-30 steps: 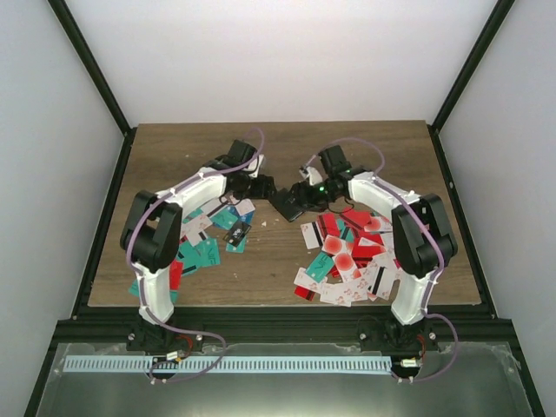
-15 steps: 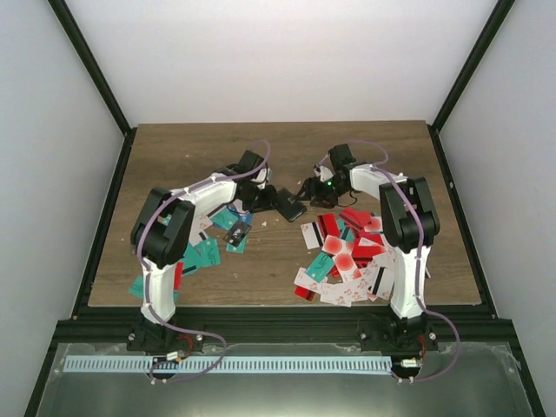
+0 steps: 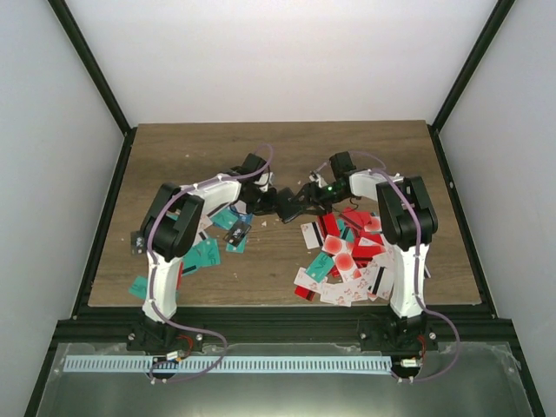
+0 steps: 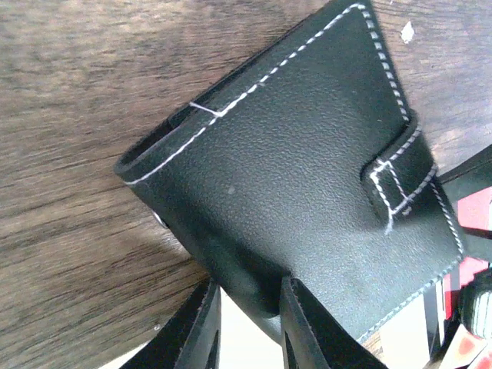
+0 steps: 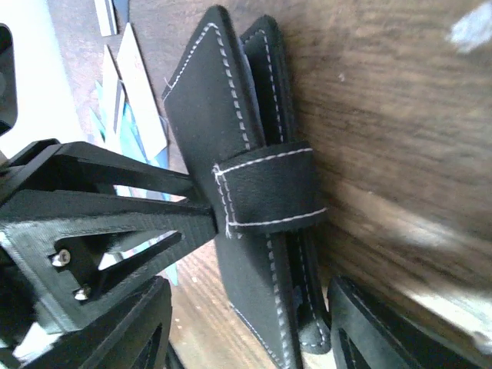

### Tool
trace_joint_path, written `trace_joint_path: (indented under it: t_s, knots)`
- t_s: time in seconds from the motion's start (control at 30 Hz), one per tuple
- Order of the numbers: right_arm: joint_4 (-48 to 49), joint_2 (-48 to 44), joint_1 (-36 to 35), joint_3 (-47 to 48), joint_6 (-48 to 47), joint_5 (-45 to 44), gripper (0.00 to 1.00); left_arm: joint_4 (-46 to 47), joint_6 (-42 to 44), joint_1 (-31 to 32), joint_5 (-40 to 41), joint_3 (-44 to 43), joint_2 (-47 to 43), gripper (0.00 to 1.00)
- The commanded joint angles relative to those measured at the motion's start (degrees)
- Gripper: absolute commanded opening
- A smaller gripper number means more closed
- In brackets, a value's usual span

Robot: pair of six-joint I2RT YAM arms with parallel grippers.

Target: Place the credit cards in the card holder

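Left wrist view: I see the card holder, black grained leather with white stitching and a strap tab wrapped over its edge. My left claw pinches its rounded corner. My right claw stands spread, the holder's end between its fingers.

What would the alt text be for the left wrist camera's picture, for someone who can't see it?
A closed black card holder with white stitching and a strap tab lies on a wooden table, filling the view. At the bottom, the left gripper pinches its rounded corner.
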State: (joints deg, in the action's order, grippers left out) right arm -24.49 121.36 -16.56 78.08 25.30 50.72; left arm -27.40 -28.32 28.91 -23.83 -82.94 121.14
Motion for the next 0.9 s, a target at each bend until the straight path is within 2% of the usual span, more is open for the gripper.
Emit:
trace_joint_path:
  t_s: [0.0,0.27,0.43,0.5,0.57,0.77,0.87]
  knots:
    - [5.5,1.0,-0.4,-1.3,4.0,9.0,0.55,0.6,0.7,0.2,-1.4,-0.3,2.9,0.22]
    - [8.1,0.9,-0.4,-1.9,5.8,9.8,0.29,2.5,0.4,0.3,-3.1,1.7,1.9,0.21]
    - [5.1,-0.3,-0.4,-0.8,4.0,5.6,0.10,3.4,0.2,0.2,-3.5,2.8,0.1,0.21]
    - [1.3,-1.5,-0.5,0.9,1.8,0.5,0.04,3.1,0.0,0.3,-2.2,2.8,-1.4,0.23]
    - [-3.0,-3.3,-0.8,2.9,-0.9,-5.2,0.01,1.9,-0.2,0.1,0.5,2.8,-3.7,0.30]
    - [-12.0,-8.3,-5.4,7.8,-6.2,-24.4,0.01,-2.7,1.2,-1.9,7.2,4.1,-11.6,0.49]
    - [-14.7,-9.9,-9.1,9.0,-6.3,-33.1,0.01,-4.4,1.3,-3.7,10.2,5.3,-15.9,0.55]
